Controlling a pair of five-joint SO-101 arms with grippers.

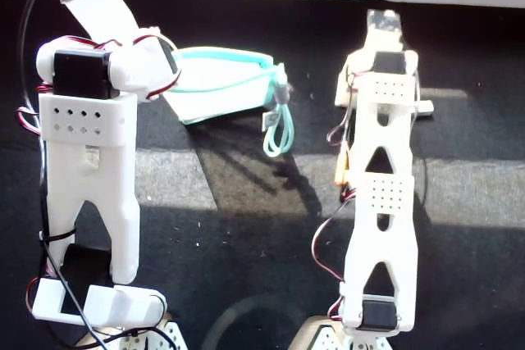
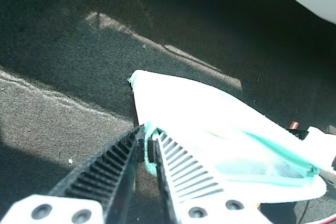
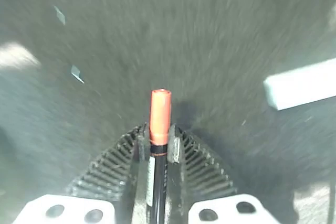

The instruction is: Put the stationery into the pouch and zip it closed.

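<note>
The white pouch [image 1: 221,96] with a teal zipper lies open at the back of the dark mat, its mouth gaping. My left gripper [image 1: 160,59] is at the pouch's left end. In the left wrist view, this gripper [image 2: 147,144] is shut on the pouch's [image 2: 210,114] teal-trimmed edge. My right gripper [image 1: 383,26] is stretched out far to the right of the pouch. The right wrist view has the gripper [image 3: 158,141] shut on a black pen with an orange cap [image 3: 160,109], the cap sticking out past the fingertips above the mat.
A teal loop strap [image 1: 280,133] hangs from the pouch's right end. A white block [image 3: 302,88] lies on the mat close to the right gripper. A sunlit band crosses the mat between the arms. A white wall edge runs along the back.
</note>
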